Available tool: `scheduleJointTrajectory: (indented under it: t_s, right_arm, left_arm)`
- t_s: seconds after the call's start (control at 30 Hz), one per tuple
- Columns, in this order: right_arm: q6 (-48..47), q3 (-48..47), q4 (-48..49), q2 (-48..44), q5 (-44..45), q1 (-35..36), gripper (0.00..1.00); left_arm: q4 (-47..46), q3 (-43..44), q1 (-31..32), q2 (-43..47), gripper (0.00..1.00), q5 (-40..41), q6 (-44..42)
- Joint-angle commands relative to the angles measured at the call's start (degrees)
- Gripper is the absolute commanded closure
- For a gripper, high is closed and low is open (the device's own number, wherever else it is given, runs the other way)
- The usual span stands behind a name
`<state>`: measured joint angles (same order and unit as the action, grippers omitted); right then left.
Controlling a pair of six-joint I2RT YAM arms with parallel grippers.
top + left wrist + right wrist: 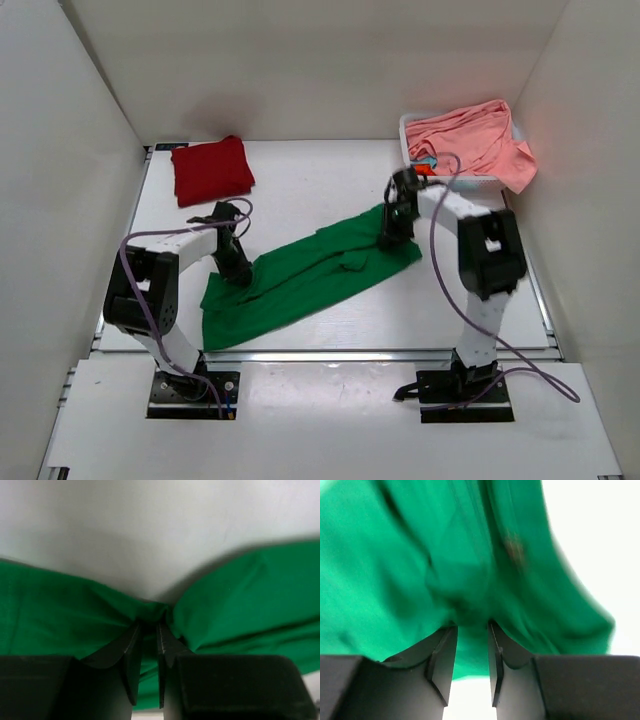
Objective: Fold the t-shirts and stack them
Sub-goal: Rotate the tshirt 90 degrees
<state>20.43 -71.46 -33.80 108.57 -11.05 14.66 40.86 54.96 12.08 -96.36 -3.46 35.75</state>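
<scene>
Green t-shirt (310,275) lies as long strip on surface (330,180), axis near-left to far-right. Left tool (148,626) pinches puckered far edge toward left end. Right tool (471,625) at far-right end, jaws parted, apparently gripping nothing.

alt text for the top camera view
A green t-shirt lies stretched diagonally across a white table, the left gripper and right gripper near its ends. A folded dark red t-shirt sits back left; a pink t-shirt drapes over a basket back right.
</scene>
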Motion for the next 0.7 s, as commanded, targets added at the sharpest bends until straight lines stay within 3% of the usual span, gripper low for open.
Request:
scheduleJointTrajectory:
  t_s: [0.0, 0.13, 0.27, 0.33, 0.47, 0.67]
  right_arm:
    - [-4.0, -31.7, -4.0, 17.3, 2.3, 1.0, 0.72]
    - [-5.5, -61.7, -9.7, 31.1, -2.7, 1.0, 0.71]
    - [-7.8, -70.4, -11.1, 31.5, -2.0, 2.2, 0.70]
    - [-8.2, -65.3, -9.5, 27.2, -1.4, 3.3, 0.69]
    - [-9.0, -54.1, -7.8, 15.1, -0.4, 5.1, 0.69]
    - [-5.7, -12.4, 5.3, -10.6, -2.2, 5.8, 0.69]
  left_arm:
    - [7.6, -8.0, 3.3, 5.5, 0.73, -5.8, 2.1]
    - [9.5, -11.9, 7.2, 14.9, 0.85, -15.2, 5.5]
    - [11.6, -9.0, 5.4, 20.8, 0.89, -19.6, 8.2]
    - [11.3, -6.3, 3.1, 24.0, 0.82, -21.2, 9.2]
    - [8.4, 2.1, -0.2, 20.9, 0.78, -24.0, 9.4]
    - [4.1, 20.1, 4.4, 1.4, 0.78, -23.8, 4.6]
